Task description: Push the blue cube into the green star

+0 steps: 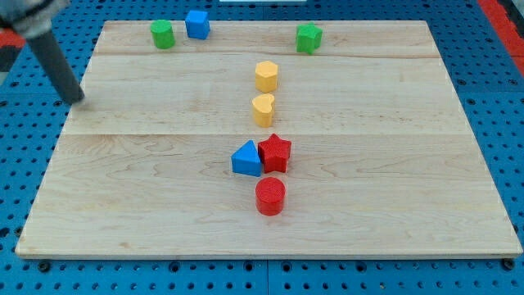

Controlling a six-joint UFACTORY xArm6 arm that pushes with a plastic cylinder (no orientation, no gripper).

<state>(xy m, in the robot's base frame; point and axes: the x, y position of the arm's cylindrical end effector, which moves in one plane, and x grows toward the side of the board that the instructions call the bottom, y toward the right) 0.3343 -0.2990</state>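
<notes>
- blue cube [197,24]: near view's top edge of wooden board [393,205], left of centre. Solid mid-blue, flat top face lighter than sides, edges crisp, sits square on the board.
- green star [309,38]: top row too, well to the view's right of the cube; shape reads as a notched/star outline, not fully sharp.
- 2nd green block [162,34], just beside the cube on its left; small gap, prob. not touching. Shape unclear.
- my tip [79,98]: at board's left edge, well apart from all blocks, below-left of the green block. Rod blurred. No pincer on this rig, so no open/closed state to record.
- centre column, top to bottom: yellow hexagon [266,75], yellow heart [263,109], blue triangle [246,159] touching red star [275,152], red cylinder [270,196].
</notes>
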